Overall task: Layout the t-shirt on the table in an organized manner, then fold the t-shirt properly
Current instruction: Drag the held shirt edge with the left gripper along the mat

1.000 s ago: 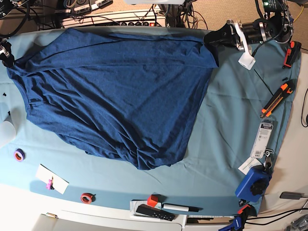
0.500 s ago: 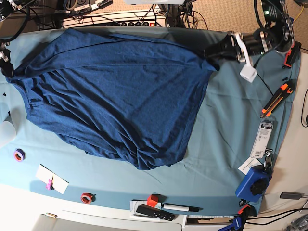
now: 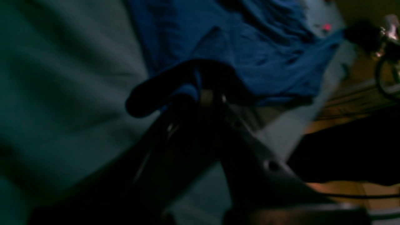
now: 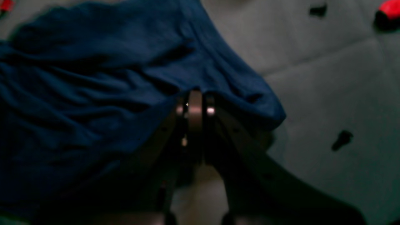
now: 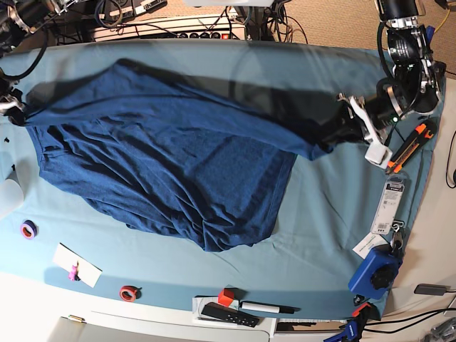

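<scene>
The dark navy t-shirt (image 5: 171, 157) is stretched across the teal-draped table (image 5: 335, 221). Its far edge is pulled taut between my two grippers and casts a shadow on the cloth behind it. The near part lies rumpled on the table. At the right of the base view, my left gripper (image 5: 329, 139) is shut on one corner of the shirt. The left wrist view shows its fingertips (image 3: 200, 93) pinching blue fabric (image 3: 250, 56). At the left edge, my right gripper (image 5: 16, 112) is shut on the opposite corner, where the shirt's hem (image 4: 193, 78) enters the closed jaws of that gripper (image 4: 195, 100).
An orange box cutter (image 5: 410, 146) and a white tag (image 5: 390, 206) lie by the right edge, with a blue clamp (image 5: 375, 271) nearer. Along the front are tape rolls (image 5: 28, 229) (image 5: 129, 293), a white card (image 5: 77, 265), a red cube (image 5: 226, 297) and a remote (image 5: 229, 315).
Both grippers have drawn the shirt's far edge toward the front of the table. The left gripper came down from the far right corner, and the held edge now hangs taut.
</scene>
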